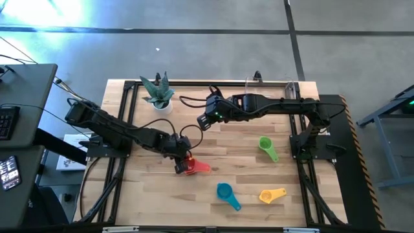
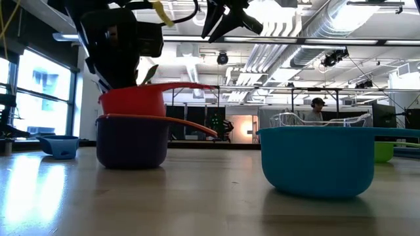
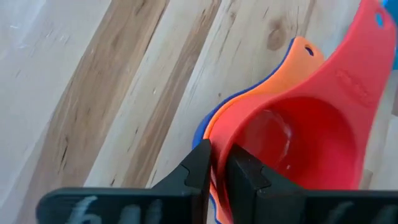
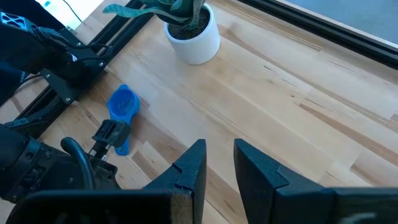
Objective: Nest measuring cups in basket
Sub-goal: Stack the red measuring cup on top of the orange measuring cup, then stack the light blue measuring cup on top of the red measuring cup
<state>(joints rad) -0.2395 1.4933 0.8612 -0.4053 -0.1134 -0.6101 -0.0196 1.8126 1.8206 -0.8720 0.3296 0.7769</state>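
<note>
Low view, nearest first: the teal cup (image 2: 319, 159) sits close to the surface's near edge, bowl up and alone. Beyond it stands a stack: the red cup (image 2: 154, 98) inside the orange cup (image 2: 190, 124) inside the purple cup (image 2: 131, 141). The left hand (image 3: 217, 180) is pinched on the rim of the red cup, one finger inside the bowl and one outside.

Progress, as a judgement: three cups are nested; the rest are not. The yellow cup (image 1: 272, 195) lies near the teal one toward the near edge. The green cup (image 1: 266, 146) lies toward the right edge. The blue cup (image 4: 122, 106) lies toward the left edge, near the left arm. The basket (image 2: 318, 120) shows behind the teal cup, toward the far edge, apart from the stack; what it holds cannot be told. The stack is not in the basket.

The right hand (image 4: 217, 165) hovers above the middle of the surface, fingers spread, holding nothing.

The surface (image 1: 239, 139) is light wood planking in a black frame. A white pot with a plant (image 1: 158, 94) stands near the far left corner. Beyond is an open hall with ceiling ducts, and a person (image 2: 317, 110) far off.
</note>
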